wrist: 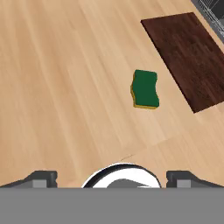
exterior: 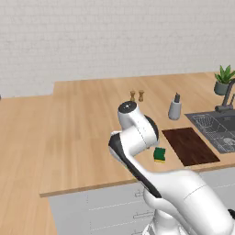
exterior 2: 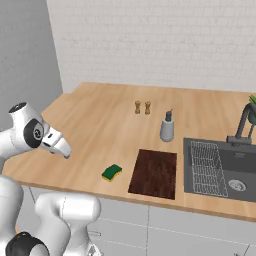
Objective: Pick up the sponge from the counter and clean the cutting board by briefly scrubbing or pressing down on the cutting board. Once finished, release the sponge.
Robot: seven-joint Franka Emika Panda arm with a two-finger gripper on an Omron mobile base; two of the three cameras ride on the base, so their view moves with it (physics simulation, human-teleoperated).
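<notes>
A green-topped sponge (wrist: pixel 145 89) lies flat on a wooden counter (wrist: pixel 65 87), just beside a dark cutting board (wrist: pixel 188 57) without touching it. The gripper (wrist: pixel 112 178) hangs above the counter, its jaws wide apart and holding nothing.

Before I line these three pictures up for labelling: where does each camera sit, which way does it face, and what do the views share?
Left base view: on the base behind the arm's left, looking forward and down over the counter; the white arm rises at lower right.
Right base view: behind the arm's right, same direction; the arm stands at lower left.
Hand view: on the hand, looking down along the open fingers.
All three share the sponge lying beside the cutting board.
</notes>
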